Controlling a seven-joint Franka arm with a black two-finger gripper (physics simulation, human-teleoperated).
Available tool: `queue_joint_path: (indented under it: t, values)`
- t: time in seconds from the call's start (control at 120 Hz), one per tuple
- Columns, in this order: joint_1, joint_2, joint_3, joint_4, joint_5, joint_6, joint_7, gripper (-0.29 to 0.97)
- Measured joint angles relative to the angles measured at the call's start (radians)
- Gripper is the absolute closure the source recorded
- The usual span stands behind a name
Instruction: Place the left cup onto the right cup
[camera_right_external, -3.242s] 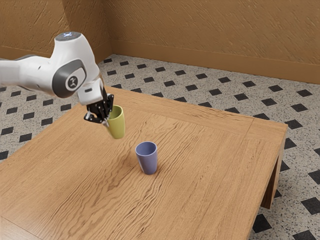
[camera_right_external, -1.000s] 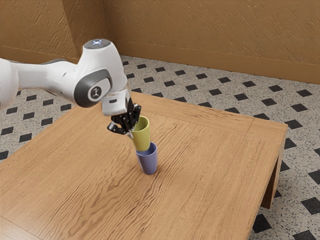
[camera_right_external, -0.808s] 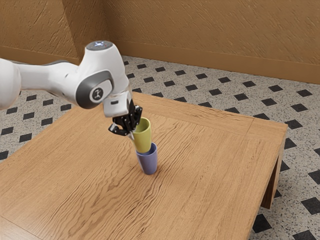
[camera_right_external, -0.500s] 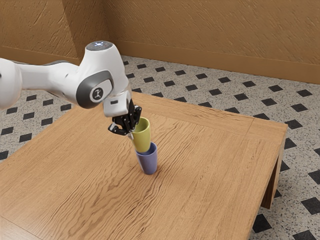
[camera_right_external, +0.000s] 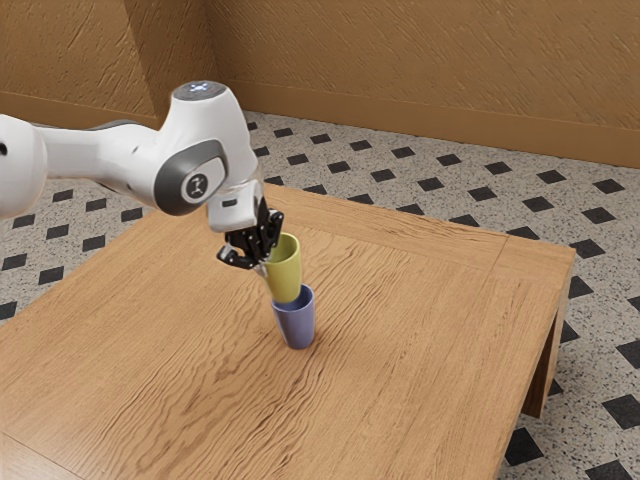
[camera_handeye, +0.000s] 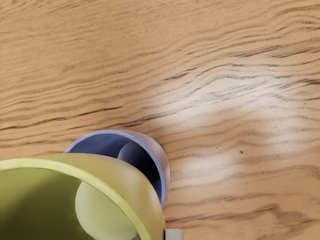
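Note:
The green cup (camera_right_external: 284, 270) leans slightly, its base held just over the mouth of the blue cup (camera_right_external: 296, 322), which stands upright near the middle of the wooden table (camera_right_external: 420, 340). My gripper (camera_right_external: 262, 249) is shut on the green cup's rim, on the side toward the exterior view's left. In the wrist view the green cup (camera_handeye: 70, 200) looms just under my hand, its inside visible, and the blue cup's rim (camera_handeye: 155, 160) curves out from behind it.
Bare wood surrounds the two cups on every side. The table's far edge (camera_right_external: 400, 222) and the corner at the exterior view's right (camera_right_external: 560, 262) lie well away from them. Checkered floor runs beyond, up to a brown wall.
Since 3.2 s ago my hand carried the green cup toward the exterior view's right and brought it just over the blue cup's mouth. Over the last second almost nothing has moved.

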Motion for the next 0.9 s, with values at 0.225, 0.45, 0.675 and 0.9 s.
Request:
queue_joint_path:
  t: [0.225,0.45,0.675,0.9]
  values:
    - [-0.003,0.008,0.0,0.001,0.0,0.0,0.001,0.79]
    - [0.0,0.017,0.0,0.006,0.0,0.001,0.001,0.79]
    - [-0.003,0.027,0.0,0.009,0.0,0.002,0.002,0.79]
    - [-0.006,0.031,0.0,0.011,0.0,0.003,0.002,0.79]
